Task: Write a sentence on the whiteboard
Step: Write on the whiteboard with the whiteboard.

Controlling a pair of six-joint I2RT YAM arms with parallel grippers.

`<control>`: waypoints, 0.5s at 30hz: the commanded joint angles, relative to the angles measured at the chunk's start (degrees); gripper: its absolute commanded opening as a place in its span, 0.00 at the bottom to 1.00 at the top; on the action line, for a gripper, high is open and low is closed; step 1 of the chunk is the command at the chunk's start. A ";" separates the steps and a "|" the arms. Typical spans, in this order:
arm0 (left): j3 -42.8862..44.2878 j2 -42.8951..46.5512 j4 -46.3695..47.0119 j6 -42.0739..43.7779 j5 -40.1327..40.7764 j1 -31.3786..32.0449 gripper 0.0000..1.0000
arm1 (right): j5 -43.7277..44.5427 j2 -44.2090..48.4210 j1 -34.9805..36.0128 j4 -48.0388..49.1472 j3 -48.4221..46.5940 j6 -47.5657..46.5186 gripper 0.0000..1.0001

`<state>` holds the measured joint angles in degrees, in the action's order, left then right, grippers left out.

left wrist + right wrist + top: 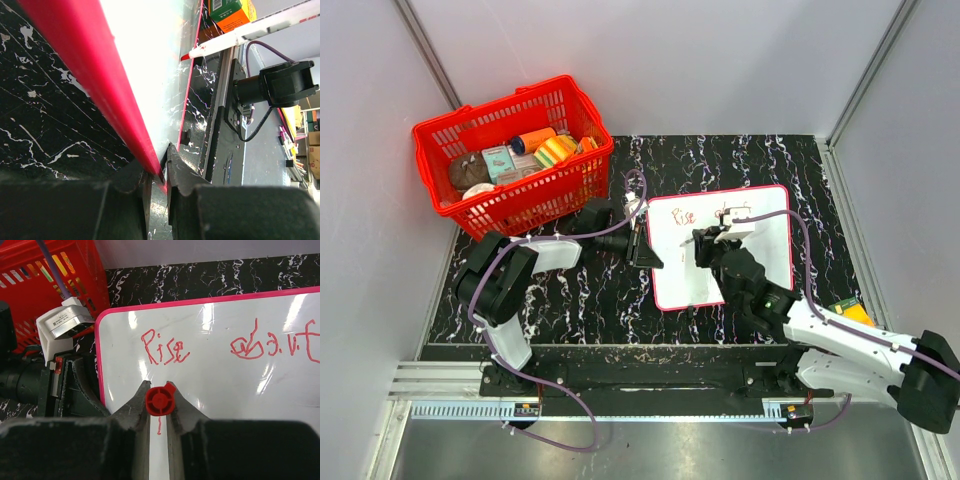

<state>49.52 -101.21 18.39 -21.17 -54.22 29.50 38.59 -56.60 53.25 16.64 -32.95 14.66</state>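
Your left pincer is clamped on the whiteboard's left edge; your right pincer is clamped on a red marker above it. The whiteboard lies right of the counter's middle, the sentence along its far edge.

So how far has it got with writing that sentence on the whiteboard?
Partly there. Done: the word Rise and a messier red scribble right of it on the whiteboard. In hand: the left gripper clamps the board's edge, and the right gripper is shut on the red marker just below Rise. Left: the lower board is nearly blank, so more words seem due.
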 commanded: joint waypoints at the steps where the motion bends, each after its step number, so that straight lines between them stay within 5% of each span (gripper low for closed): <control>1: 0.14 -0.04 -3.54 6.05 4.21 1.97 0.00 | 2.46 3.42 0.36 1.37 0.25 0.64 0.00; 15: 0.14 -0.13 -3.54 6.05 4.29 2.06 0.00 | 2.63 5.10 0.36 -0.74 1.04 1.34 0.00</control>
<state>49.52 -101.21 18.41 -21.15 -54.22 29.52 39.46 -50.72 53.25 15.97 -32.21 15.09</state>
